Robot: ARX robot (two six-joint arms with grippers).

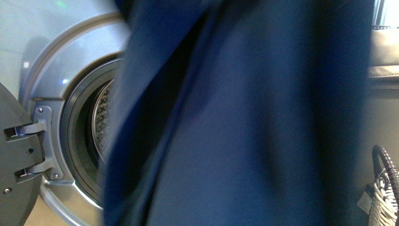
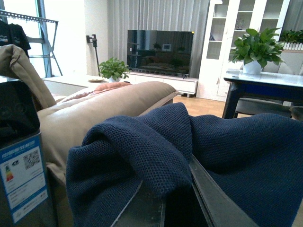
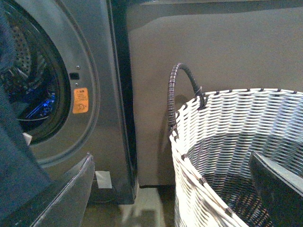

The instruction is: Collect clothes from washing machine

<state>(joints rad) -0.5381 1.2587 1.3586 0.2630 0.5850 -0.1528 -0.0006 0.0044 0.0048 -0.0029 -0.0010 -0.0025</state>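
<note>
In the front view the clothes [image 1: 244, 122] hang close before the camera as a plain navy sheet. They are clear of the washing machine [image 1: 56, 61], whose door [image 1: 14, 155] stands swung open and whose perforated drum [image 1: 102, 117] shows bare steel where it can be seen. The woven basket [image 1: 383, 202] waits at the edge, so the garment looks lifted out but not yet dropped in. In the left wrist view the left gripper [image 2: 165, 196] appears pinched on a fold of the knit, which bunches over its fingertips and drapes down both sides. Beyond it the room holds a beige sofa [image 2: 94, 113], a dark television [image 2: 160, 46] and a dark surface [image 2: 265, 80] bearing a potted plant [image 2: 255, 47]. The machine's blue label [image 2: 23, 177] is just beside the gripper. In the right wrist view the right gripper [image 3: 171, 161] is spread wide and holds nothing. One finger is over the basket's mouth and the other is toward the machine with its orange sticker [image 3: 80, 100]. The basket looks empty where visible. Something blue glints deep in the drum, and I cannot tell whether it is cloth or reflection. The pale floor [image 3: 137, 208] lies below the gripper.
</note>
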